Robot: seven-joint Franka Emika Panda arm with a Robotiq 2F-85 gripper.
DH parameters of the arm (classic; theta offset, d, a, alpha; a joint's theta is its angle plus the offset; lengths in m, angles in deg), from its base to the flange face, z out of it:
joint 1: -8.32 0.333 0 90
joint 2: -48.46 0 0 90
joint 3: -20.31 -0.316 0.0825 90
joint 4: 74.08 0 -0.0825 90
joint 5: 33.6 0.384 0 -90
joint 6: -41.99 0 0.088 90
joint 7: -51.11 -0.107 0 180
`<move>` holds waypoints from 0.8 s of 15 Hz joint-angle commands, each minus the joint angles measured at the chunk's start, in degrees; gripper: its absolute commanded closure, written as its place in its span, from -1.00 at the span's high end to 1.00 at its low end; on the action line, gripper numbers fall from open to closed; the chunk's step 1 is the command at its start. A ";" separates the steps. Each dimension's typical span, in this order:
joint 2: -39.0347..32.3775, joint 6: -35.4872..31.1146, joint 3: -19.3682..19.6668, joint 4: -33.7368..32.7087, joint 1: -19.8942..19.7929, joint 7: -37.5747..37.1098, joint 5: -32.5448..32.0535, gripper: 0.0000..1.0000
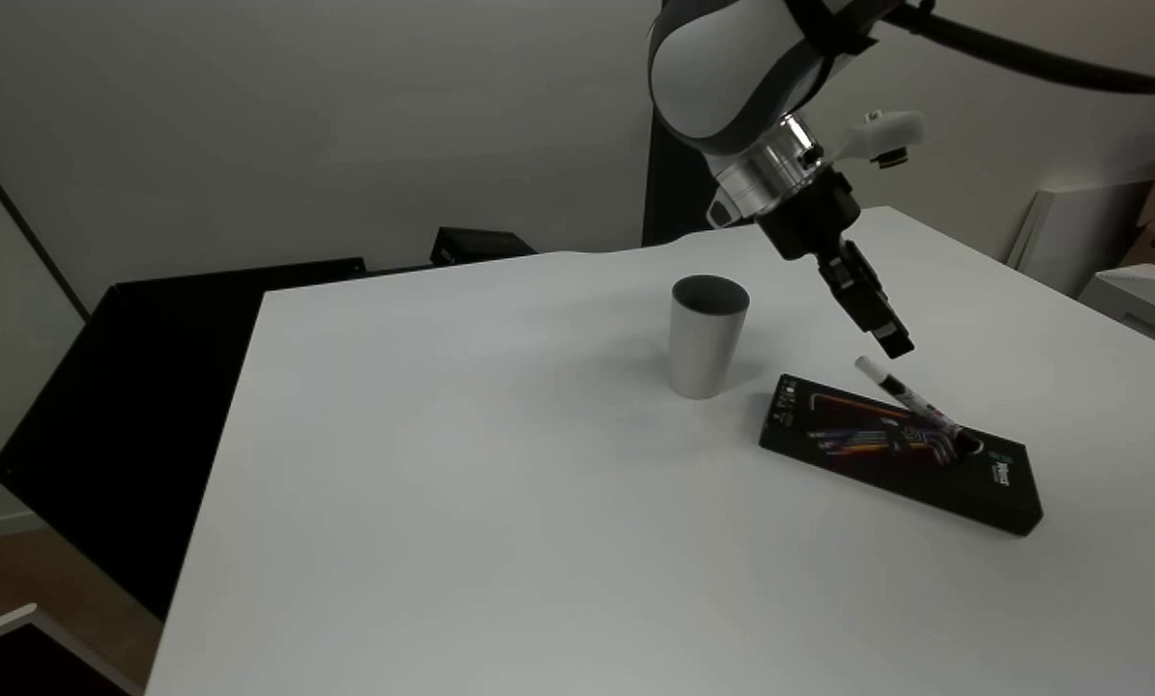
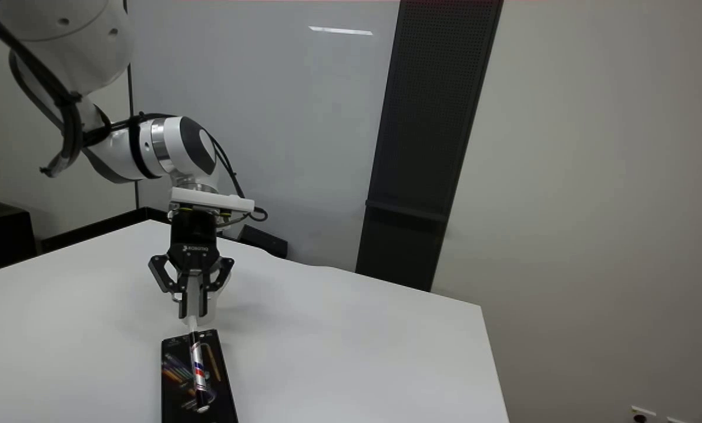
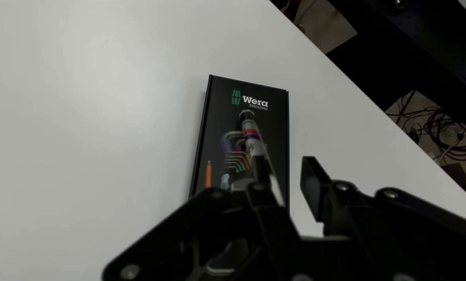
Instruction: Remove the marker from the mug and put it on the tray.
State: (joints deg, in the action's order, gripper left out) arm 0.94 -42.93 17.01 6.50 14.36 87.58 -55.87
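The tray [image 1: 872, 464] is a flat black box with a Wera label and printed hex keys; it lies on the table in both exterior views [image 2: 221, 390] and the wrist view [image 3: 223, 117]. The marker [image 1: 917, 404] is tilted over it: the dark end is down at the tray, the white end raised. It also shows in an exterior view [image 2: 198, 361] and the wrist view [image 3: 254, 142]. My gripper [image 1: 893, 345] is open just above the white end, fingers apart [image 2: 194, 310]; in the wrist view [image 3: 285, 175] one finger covers part of the marker. The mug [image 1: 703, 348] stands upright nearby.
The white table [image 1: 461, 503] carries these things. The mug stands close behind the tray's far end. A black cabinet or bench [image 1: 103, 435] is beside the table, and cables [image 3: 447, 132] lie on the floor past the edge.
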 commanded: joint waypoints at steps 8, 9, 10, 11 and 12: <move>6.66 -7.07 -1.04 3.23 -1.82 -9.62 3.72 1.00; 7.59 -7.42 -1.07 3.17 -2.03 -11.14 4.98 1.00; 8.51 -6.71 -1.00 2.67 -2.15 -12.71 6.58 1.00; 9.61 -7.01 -0.90 2.81 -2.29 -14.26 7.94 1.00; 10.71 -7.54 -0.80 3.03 -2.42 -15.80 9.25 1.00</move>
State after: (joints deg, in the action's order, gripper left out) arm 7.22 -49.23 16.89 7.17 13.11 77.68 -49.83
